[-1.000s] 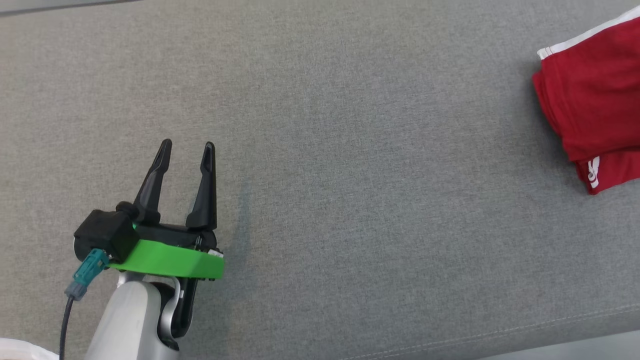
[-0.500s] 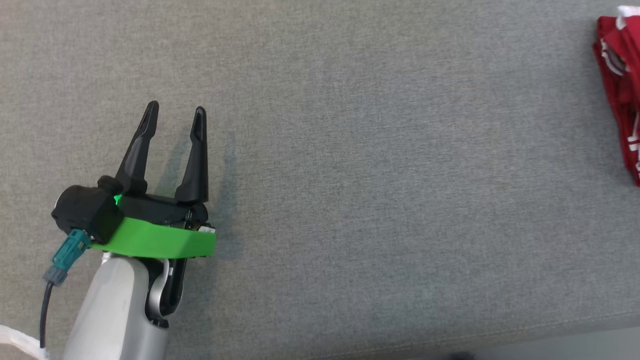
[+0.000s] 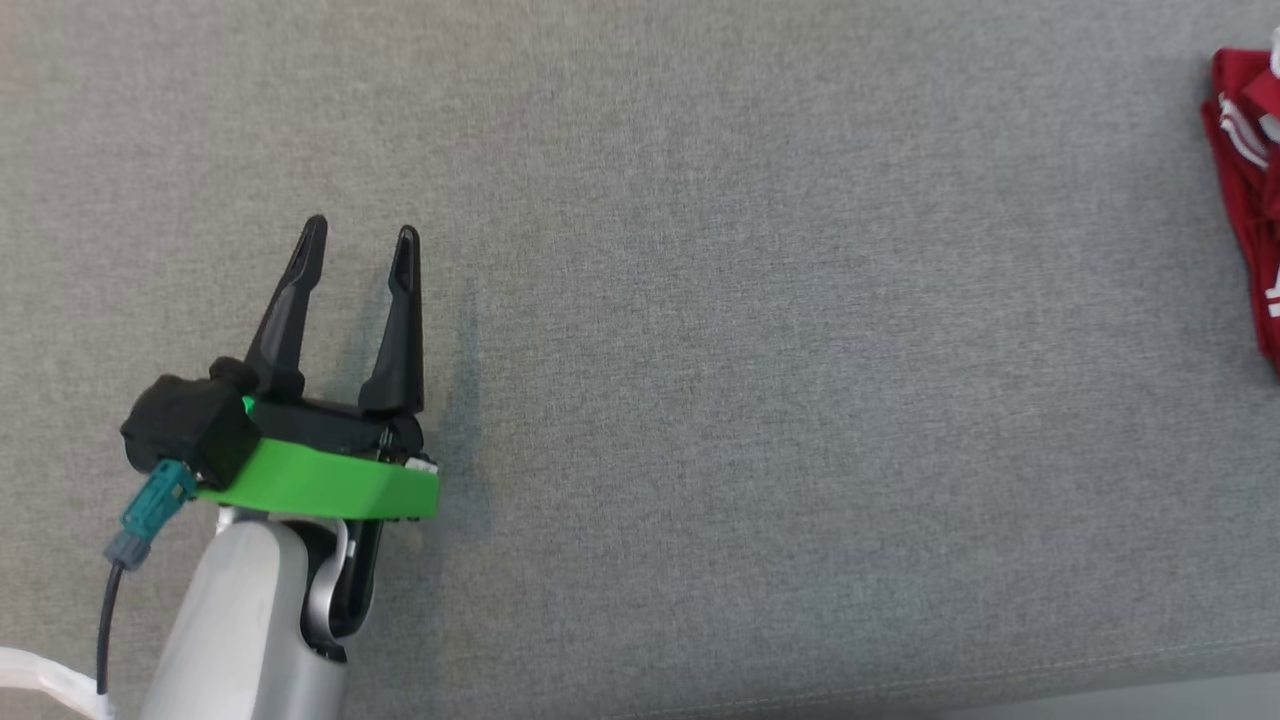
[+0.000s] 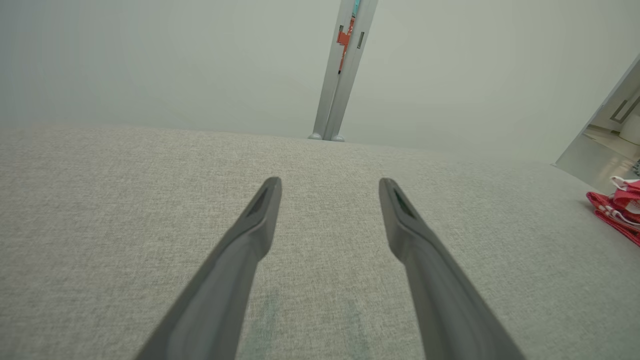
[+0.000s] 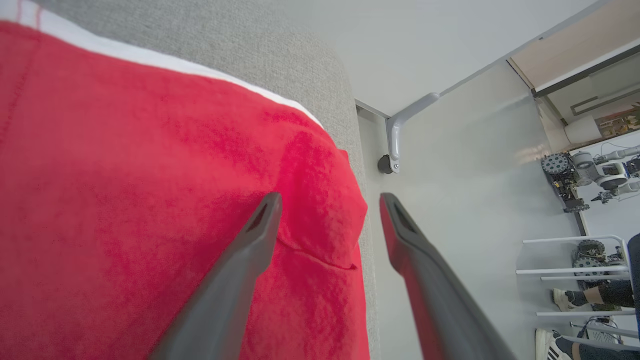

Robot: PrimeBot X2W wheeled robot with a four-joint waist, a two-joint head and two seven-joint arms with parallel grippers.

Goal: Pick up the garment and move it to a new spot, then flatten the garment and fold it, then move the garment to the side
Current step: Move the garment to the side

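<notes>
Risk sits mostly at the edge of the bench [image 3: 750, 350]. The red garment [image 3: 1245, 190], trimmed with white stripes, lies at the far right side of the head view. In the right wrist view only a thin strip of grey fabric separates it from the drop to the floor [image 5: 450, 150].

The right claw [image 5: 330, 197] is open, its fingers spread just above the cloth and holding nothing. One finger is over the red fabric and the other is out past the edge. The left claw [image 3: 361, 228] is also open and empty, over bare bench and well apart from the garment.

What could go wrong, as I judge it:
- If the right claw pulls away low or at an angle, a fingertip may catch a layer and drag it, undoing the fold.
- A small tug towards the edge could tip the bundle off onto the floor, since so little bench lies beyond it.
- In the head view the cloth looks bunched rather than flat, so loose layers may slump open by themselves.
- The left claw is too far away to steady anything.
</notes>
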